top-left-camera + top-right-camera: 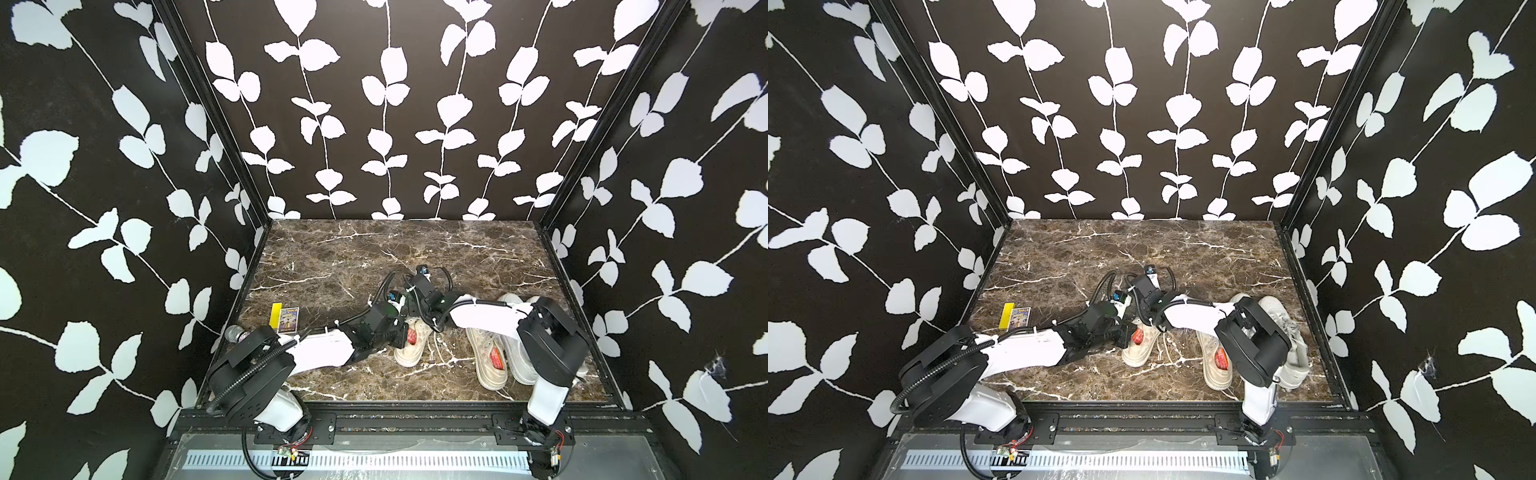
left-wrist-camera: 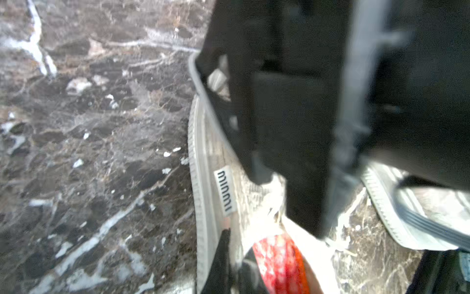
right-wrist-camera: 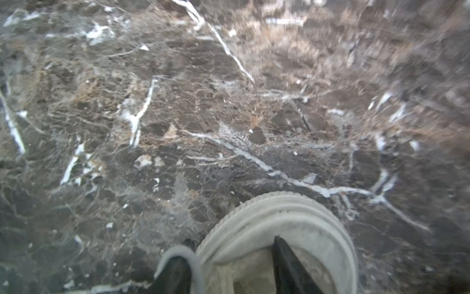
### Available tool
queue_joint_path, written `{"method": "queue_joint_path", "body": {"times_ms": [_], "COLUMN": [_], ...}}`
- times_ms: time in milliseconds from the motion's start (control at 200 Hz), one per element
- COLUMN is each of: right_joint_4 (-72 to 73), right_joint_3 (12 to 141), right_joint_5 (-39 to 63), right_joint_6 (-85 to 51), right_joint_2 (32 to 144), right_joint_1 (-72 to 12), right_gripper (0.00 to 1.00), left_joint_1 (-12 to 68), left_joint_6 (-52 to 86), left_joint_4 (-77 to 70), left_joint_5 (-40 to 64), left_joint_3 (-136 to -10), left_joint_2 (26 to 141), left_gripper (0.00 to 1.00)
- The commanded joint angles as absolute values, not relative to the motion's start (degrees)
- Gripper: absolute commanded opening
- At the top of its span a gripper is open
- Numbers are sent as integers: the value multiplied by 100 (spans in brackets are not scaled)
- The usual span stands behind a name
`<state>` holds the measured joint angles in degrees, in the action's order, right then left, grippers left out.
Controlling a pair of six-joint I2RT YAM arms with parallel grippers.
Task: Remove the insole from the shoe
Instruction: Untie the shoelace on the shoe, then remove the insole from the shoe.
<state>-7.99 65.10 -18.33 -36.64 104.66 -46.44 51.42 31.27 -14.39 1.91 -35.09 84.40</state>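
Note:
A cream shoe (image 1: 409, 353) (image 1: 1137, 354) lies mid-table with its toe pointing away from the robot's base, and a red patterned insole (image 1: 411, 336) (image 1: 1139, 337) shows in its opening. My left gripper (image 1: 400, 333) (image 2: 237, 262) is shut on the shoe's (image 2: 211, 193) side wall at the collar, one finger outside and one inside beside the insole (image 2: 277, 264). My right gripper (image 1: 415, 319) (image 3: 231, 269) stands open at the toe (image 3: 279, 224), with one finger beside the sole and the other over the toe cap.
A second cream shoe (image 1: 488, 370) with a red insole lies to the right, and a white shoe (image 1: 517, 365) lies beyond it, partly under the right arm. A yellow box (image 1: 275, 316), a card pack (image 1: 289, 320) and a microphone (image 1: 235, 333) sit at the left edge. Patterned walls enclose the table.

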Motion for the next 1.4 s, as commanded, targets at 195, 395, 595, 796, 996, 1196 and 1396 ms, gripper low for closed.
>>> {"method": "queue_joint_path", "body": {"times_ms": [195,395,595,796,996,1196,1396], "right_joint_4": [-1178,-1529,-1871,-2059,-1978,-1926,-1593], "right_joint_3": [8138,8664,8551,7735,6353,5642,5265], "right_joint_5": [-1497,-1370,-1485,-1325,-970,-942,-726], "right_joint_6": [-3670,-3572,-3449,-3509,-3654,-3726,-3901], "right_joint_2": [11110,11102,10661,9933,8958,8469,8243], "right_joint_1": [-3994,-3815,-3814,-3814,-3886,-4325,-4805], "right_gripper": [67,76,86,94,94,93,87], "left_joint_1": [5203,5203,5197,5188,5160,5142,5155], "left_joint_6": [3119,3171,3205,3361,3571,3672,3745], "left_joint_4": [-1421,-1345,-1303,-1235,-1091,-1068,-1161], "left_joint_5": [226,102,-105,-467,-696,-747,-369], "left_joint_3": [-3429,-3384,-3395,-3477,-3458,-3503,-3751], "left_joint_2": [8098,8007,8035,8093,8046,8116,8350], "left_gripper": [0,0,0,0,0,0,0]}}
